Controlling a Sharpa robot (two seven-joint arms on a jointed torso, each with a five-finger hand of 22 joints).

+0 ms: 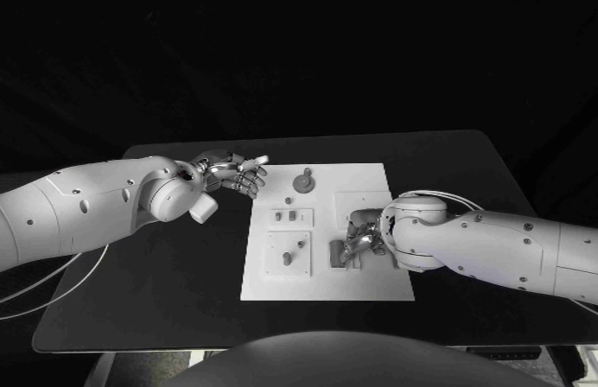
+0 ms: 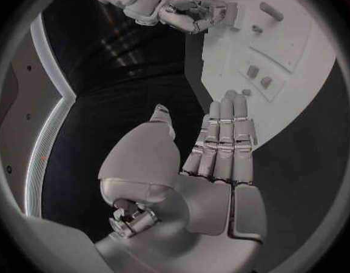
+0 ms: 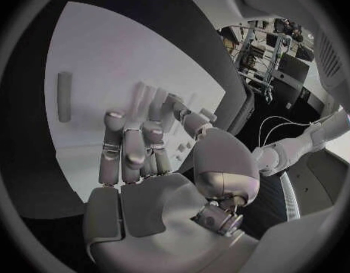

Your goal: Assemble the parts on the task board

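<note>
The white task board [image 1: 327, 283] lies in the middle of the black table. A round grey part [image 1: 303, 182] stands near its far edge, and small grey parts [image 1: 290, 218] sit in its left panels. My left hand [image 1: 233, 173] hovers at the board's far left corner, its fingers [image 2: 224, 139] stretched out and holding nothing. My right hand [image 1: 363, 234] hovers over the right half of the board with its fingers [image 3: 133, 151] curled down beside a dark grey part [image 1: 338, 252]. They hold nothing. A grey bar part [image 3: 65, 96] lies on the board beyond the fingers.
The black table [image 1: 162, 275] has bare strips on both sides of the board. My right arm [image 1: 499, 249] reaches across the table's right side, my left arm [image 1: 87, 206] over its left edge. Dark cloth hangs behind the table.
</note>
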